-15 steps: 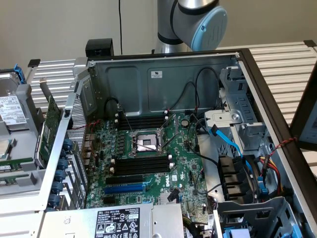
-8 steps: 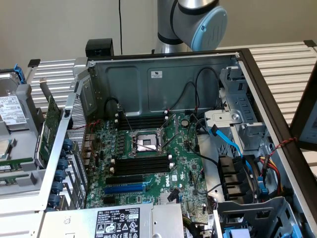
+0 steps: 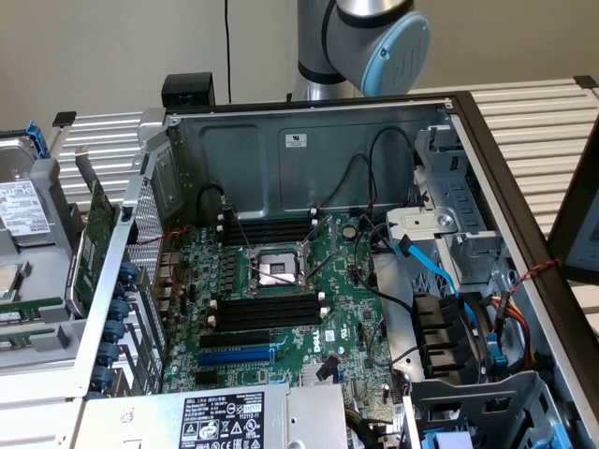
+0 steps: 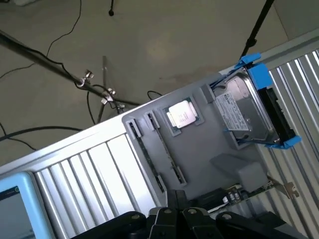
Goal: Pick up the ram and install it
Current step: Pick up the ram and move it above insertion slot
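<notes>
ribbed silver metal table [image 3: 533,122]: carries everything; cut off by the picture on some sides in both views.
open grey steel computer case [image 3: 309,140]: lies on its side on the table, its near end cropped in the exterior view.
silver robot arm with a pale blue joint cap [image 3: 360,37]: rises behind the case; only one joint is in the picture and the rest is cut off.
green motherboard [image 3: 309,281]: flat in the case, with long black slots [image 3: 267,311] on both sides of the metal processor socket; cables hide parts of it.
grey plastic parts tray [image 4: 209,144]: on the table, at the exterior view's left of the case.
silver hard drive in a blue bracket [image 4: 246,112]: lies in the tray, one end past the tray's rim.
black end effector [image 4: 175,198]: mostly cropped; fingers pressed together with nothing between them, tips above the tray by the near end of its narrow slots; whether they touch the tray cannot be told.
wide green expansion card with a metal bracket [image 4: 239,193]: beside the end effector, partly hidden behind it.
long narrow ram [image 4: 167,149]: seen edge-on as a thin dark line in a narrow slot of the tray; chips and label cannot be made out.
small square silver processor [image 4: 181,114]: in its own recess of the tray, near the ram.
</notes>
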`<state>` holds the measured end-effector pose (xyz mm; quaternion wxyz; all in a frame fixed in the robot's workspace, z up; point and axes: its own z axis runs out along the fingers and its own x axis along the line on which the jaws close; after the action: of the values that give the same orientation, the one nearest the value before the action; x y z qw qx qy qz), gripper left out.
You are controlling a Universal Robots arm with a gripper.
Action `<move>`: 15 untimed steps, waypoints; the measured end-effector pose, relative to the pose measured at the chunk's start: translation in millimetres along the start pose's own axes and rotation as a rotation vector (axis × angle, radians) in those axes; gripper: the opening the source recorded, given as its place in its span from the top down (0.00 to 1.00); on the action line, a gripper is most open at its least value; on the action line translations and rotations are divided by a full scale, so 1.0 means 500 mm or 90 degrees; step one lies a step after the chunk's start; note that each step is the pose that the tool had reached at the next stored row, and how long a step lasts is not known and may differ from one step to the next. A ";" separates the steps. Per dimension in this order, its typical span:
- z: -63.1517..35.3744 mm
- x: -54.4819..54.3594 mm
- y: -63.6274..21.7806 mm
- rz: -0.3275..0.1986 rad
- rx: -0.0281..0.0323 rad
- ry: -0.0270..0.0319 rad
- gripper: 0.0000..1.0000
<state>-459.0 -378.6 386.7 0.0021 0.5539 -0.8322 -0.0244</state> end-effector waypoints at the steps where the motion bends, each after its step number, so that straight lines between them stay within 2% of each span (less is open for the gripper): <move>1: 0.000 0.000 0.000 -0.011 -0.0003 0.0005 0.89; 15: 0.001 0.000 0.000 -0.174 -0.0038 0.0075 0.89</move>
<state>-459.0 -378.5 386.1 0.0053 0.6620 -0.7491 -0.0237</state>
